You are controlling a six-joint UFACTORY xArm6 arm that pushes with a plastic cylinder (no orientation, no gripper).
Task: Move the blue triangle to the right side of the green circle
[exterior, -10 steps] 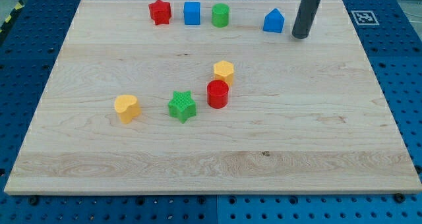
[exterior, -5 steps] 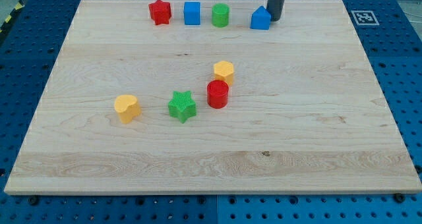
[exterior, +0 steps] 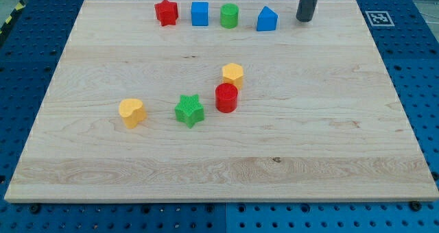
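Note:
The blue triangle (exterior: pixel 267 19) sits near the board's top edge, just to the right of the green circle (exterior: pixel 229 16), with a small gap between them. My tip (exterior: pixel 304 19) stands to the right of the blue triangle, apart from it, near the top edge. A blue square (exterior: pixel 199 14) and a red star (exterior: pixel 166 12) continue the row to the left of the green circle.
In the middle of the wooden board (exterior: pixel 329 123) are a yellow hexagon (exterior: pixel 233 74), a red cylinder (exterior: pixel 226 97), a green star (exterior: pixel 189 111) and a yellow heart (exterior: pixel 132 112). A marker tag (exterior: pixel 378 18) lies off the board's top right corner.
My tip swung left against the blue triangle and pushed it left toward the green circle, then drew back to the right. The triangle now rests closer to the circle.

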